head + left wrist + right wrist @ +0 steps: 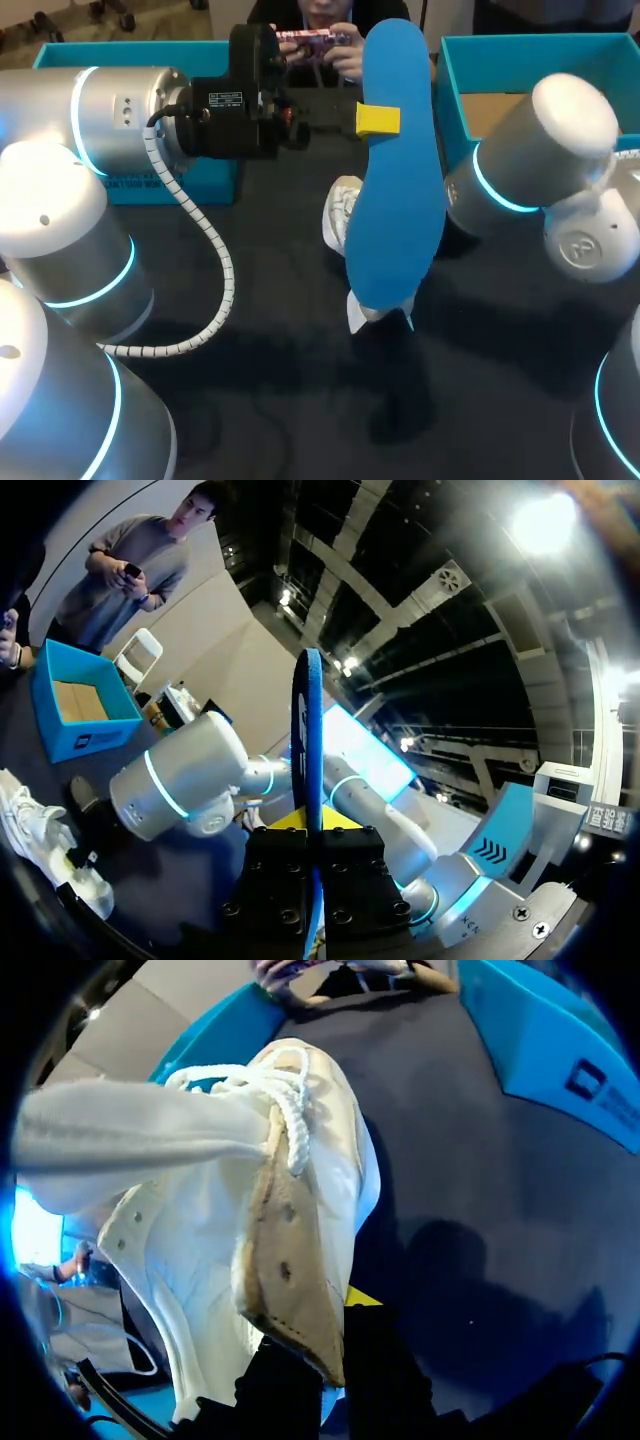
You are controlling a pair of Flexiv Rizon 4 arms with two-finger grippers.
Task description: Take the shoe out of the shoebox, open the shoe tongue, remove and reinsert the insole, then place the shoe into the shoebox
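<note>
A blue insole (395,170) hangs upright over the middle of the table, with my left gripper (378,120) shut on its edge. In the left wrist view the insole (311,730) stands edge-on between the fingers of that gripper (312,825). The white lace-up shoe (343,215) stands on the table below the insole, which hides most of it. In the right wrist view my right gripper (332,1332) is shut on the rim of the shoe (230,1220), whose tongue and laces point away from it. The insole hides the right gripper in the head view.
A teal shoebox (455,90) stands open at the back right, beside my right arm (540,150). A second teal box (150,185) lies at the back left, behind my left arm (120,120). The table (280,330) is dark.
</note>
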